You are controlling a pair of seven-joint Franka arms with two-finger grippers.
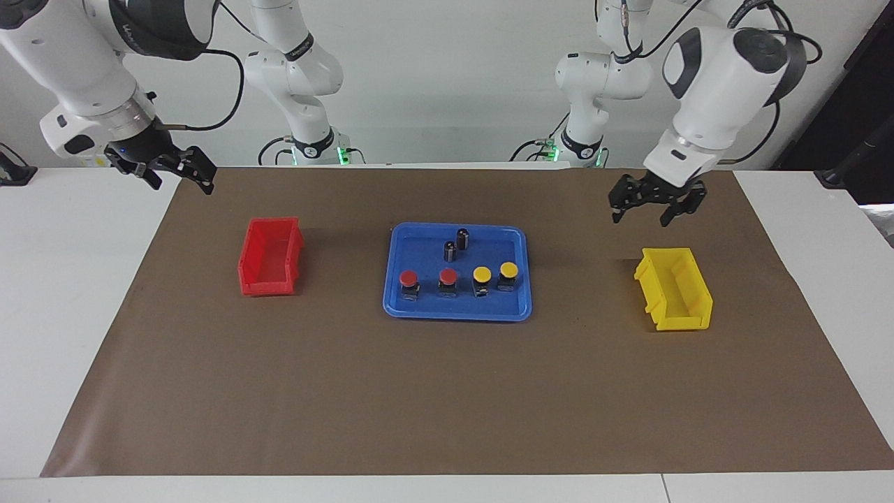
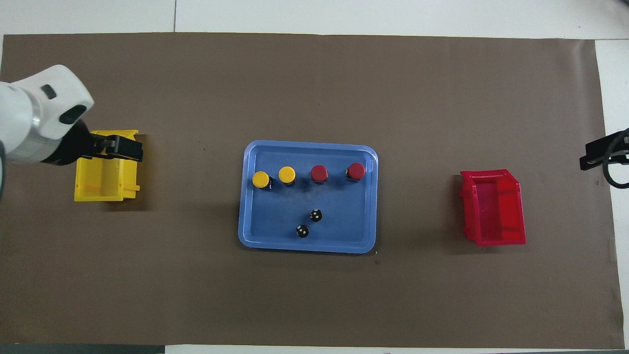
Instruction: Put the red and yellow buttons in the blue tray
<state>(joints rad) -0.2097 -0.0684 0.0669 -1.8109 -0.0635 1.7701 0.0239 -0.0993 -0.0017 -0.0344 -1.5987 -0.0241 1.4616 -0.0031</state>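
Observation:
The blue tray (image 1: 419,246) (image 2: 344,216) lies in the middle of the brown mat. Two red buttons (image 1: 408,279) (image 1: 448,277) and two yellow buttons (image 1: 482,274) (image 1: 508,270) stand in a row inside it, along its edge farther from the robots. In the overhead view the red ones (image 2: 319,172) (image 2: 356,170) are toward the right arm's end and the yellow ones (image 2: 261,179) (image 2: 287,174) toward the left arm's end. My left gripper (image 1: 655,209) (image 2: 123,148) hangs open and empty in the air above the yellow bin. My right gripper (image 1: 178,173) (image 2: 602,155) is open and empty, raised over the mat's edge at the right arm's end.
Two small dark cylinders (image 1: 450,250) (image 1: 463,237) stand in the tray, nearer to the robots than the buttons. A small red bin (image 1: 271,257) (image 2: 493,206) sits toward the right arm's end, a small yellow bin (image 1: 675,288) (image 2: 105,172) toward the left arm's end.

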